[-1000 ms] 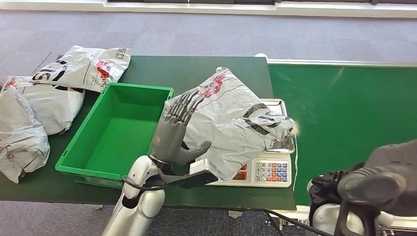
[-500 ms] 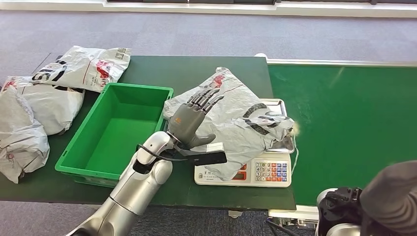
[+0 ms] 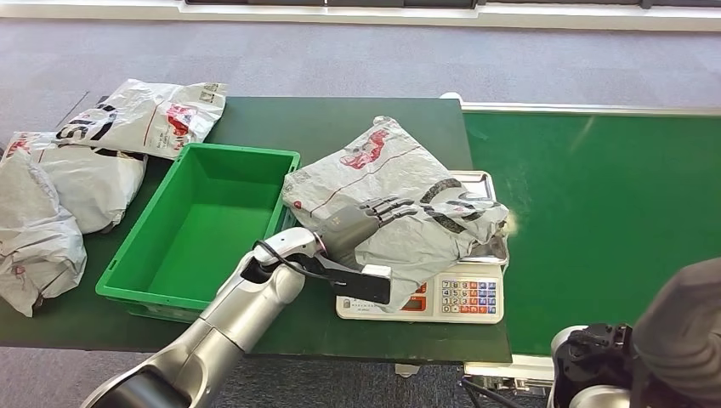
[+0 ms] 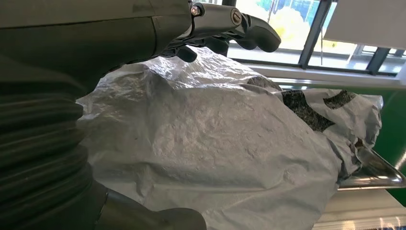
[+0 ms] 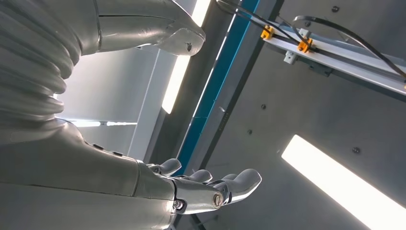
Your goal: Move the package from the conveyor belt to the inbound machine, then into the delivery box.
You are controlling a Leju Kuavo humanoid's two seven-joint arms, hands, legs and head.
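The grey plastic package [image 3: 400, 191] with red and black print lies on the steel pan of the weighing scale [image 3: 459, 297], overhanging its near left side. My left hand [image 3: 361, 223] reaches over the package's near edge with its fingers [image 4: 230, 19] stretched across the top and the thumb below the crumpled bag [image 4: 215, 143]; it is not closed on it. The empty green delivery box [image 3: 204, 221] stands just left of the scale. My right hand [image 5: 201, 191] is palm up toward the ceiling, fingers apart and holding nothing.
The bare green conveyor belt [image 3: 612, 204] runs along the right. Three more grey packages [image 3: 144, 115] [image 3: 85, 174] [image 3: 34, 246] lie at the table's left end. My right arm's dark sleeve [image 3: 680, 331] sits at the lower right corner.
My left hand has tipped from upright beside the package to forward and down over its near edge. The right arm has sunk lower at the picture's corner.
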